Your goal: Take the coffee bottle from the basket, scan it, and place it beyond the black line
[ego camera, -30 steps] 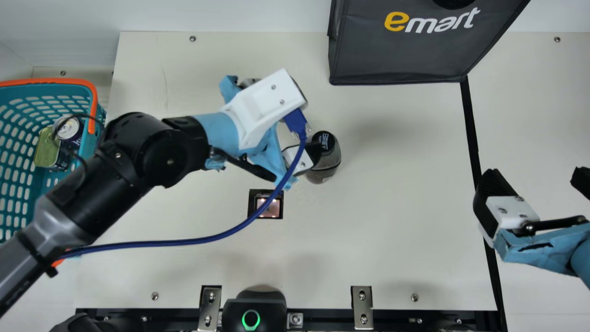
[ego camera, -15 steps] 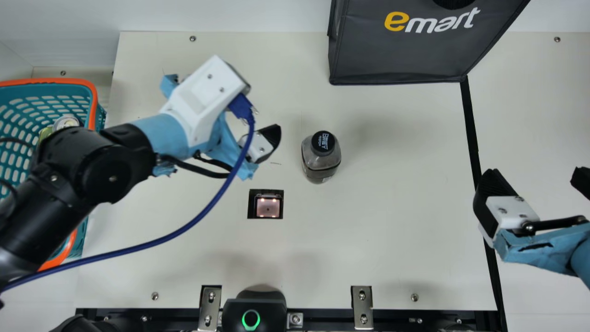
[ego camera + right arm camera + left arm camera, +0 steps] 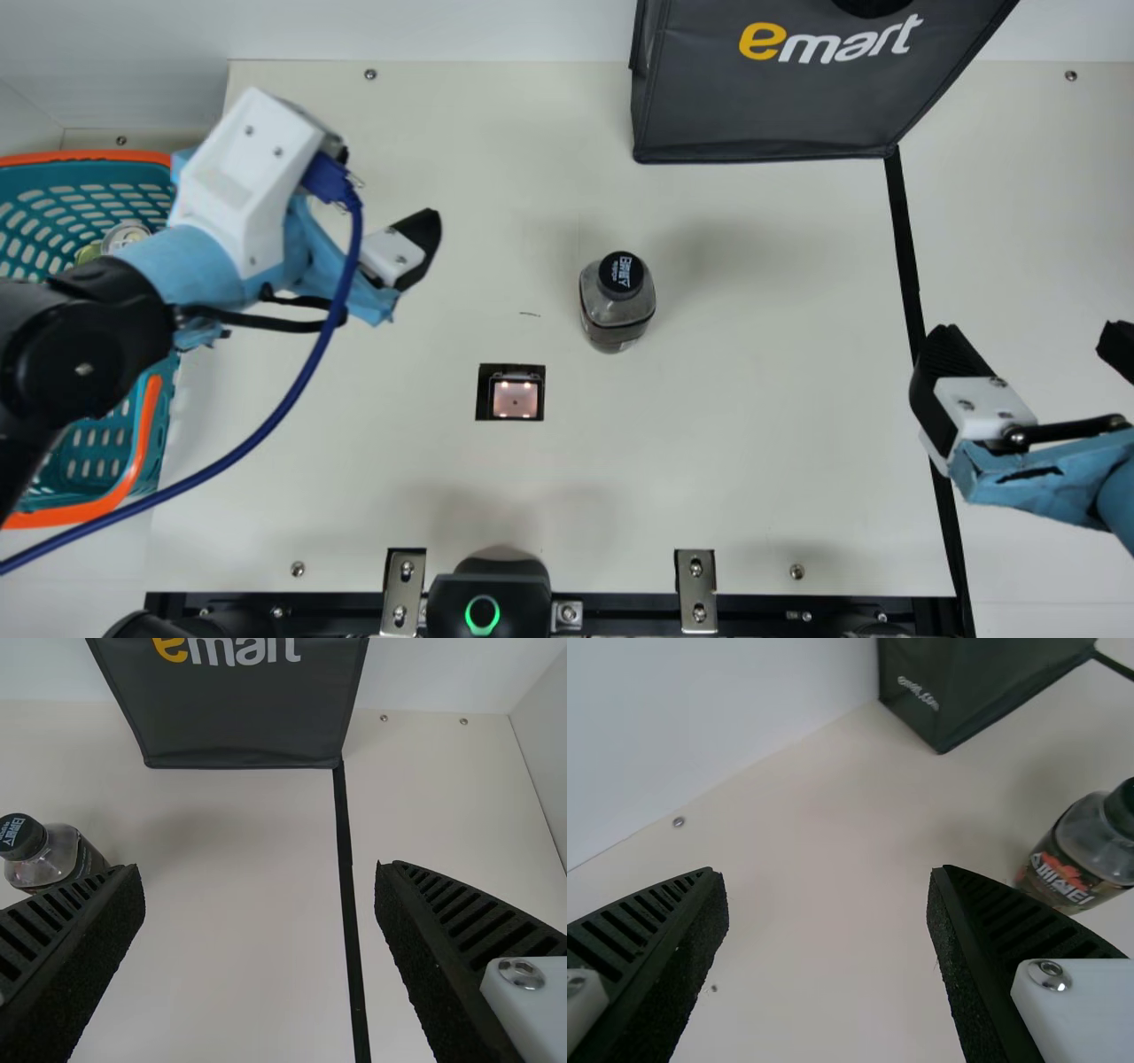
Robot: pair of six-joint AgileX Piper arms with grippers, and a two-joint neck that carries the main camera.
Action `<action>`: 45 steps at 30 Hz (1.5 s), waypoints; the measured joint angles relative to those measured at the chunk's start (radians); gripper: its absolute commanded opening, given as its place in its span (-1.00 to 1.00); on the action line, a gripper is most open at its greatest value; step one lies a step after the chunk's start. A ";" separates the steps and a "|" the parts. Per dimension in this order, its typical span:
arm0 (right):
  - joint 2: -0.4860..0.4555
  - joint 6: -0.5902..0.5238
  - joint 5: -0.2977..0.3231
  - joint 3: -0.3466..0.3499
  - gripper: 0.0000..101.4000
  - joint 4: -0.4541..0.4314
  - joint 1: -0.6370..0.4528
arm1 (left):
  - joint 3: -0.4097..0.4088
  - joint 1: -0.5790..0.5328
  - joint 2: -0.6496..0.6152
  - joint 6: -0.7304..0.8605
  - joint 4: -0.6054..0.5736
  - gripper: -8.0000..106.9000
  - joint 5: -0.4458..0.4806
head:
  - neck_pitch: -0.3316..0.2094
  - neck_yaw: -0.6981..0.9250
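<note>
You are viewing the coffee bottle standing at one-thirty from the scanner, left gripper at nine-thirty from the bottle, right gripper at three o'clock, both standing wide open, holding nothing.

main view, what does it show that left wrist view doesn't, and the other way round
Main view, not left wrist view: the basket with a can in it, and the scanner.

Left wrist view, not main view: the red patch on the bottle, and small print on the bag's side.

Both: the bottle, the bag, the table.
</note>
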 measured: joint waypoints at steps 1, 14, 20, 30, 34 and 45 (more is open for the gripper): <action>0.000 0.000 0.000 0.000 0.79 0.000 0.000 | 0.007 0.016 -0.010 0.000 0.000 0.71 0.000 | 0.000 0.000; 0.000 0.000 0.000 0.000 0.79 0.000 0.000 | 0.069 0.184 -0.102 -0.046 0.047 0.71 -0.019 | 0.002 0.000; 0.000 0.000 0.000 0.000 0.79 0.000 0.000 | 0.102 0.239 -0.138 -0.074 0.078 0.71 -0.036 | 0.002 0.000; 0.000 0.000 0.000 0.000 0.79 0.000 0.000 | 0.156 0.322 -0.208 -0.090 0.105 0.71 -0.044 | 0.002 0.000; 0.000 0.000 0.000 0.000 0.79 0.000 0.000 | 0.176 0.357 -0.237 -0.090 0.106 0.71 -0.037 | 0.002 -0.002; 0.000 0.000 0.000 0.000 0.79 0.000 0.000 | 0.226 0.461 -0.326 -0.049 0.078 0.71 -0.011 | 0.000 0.000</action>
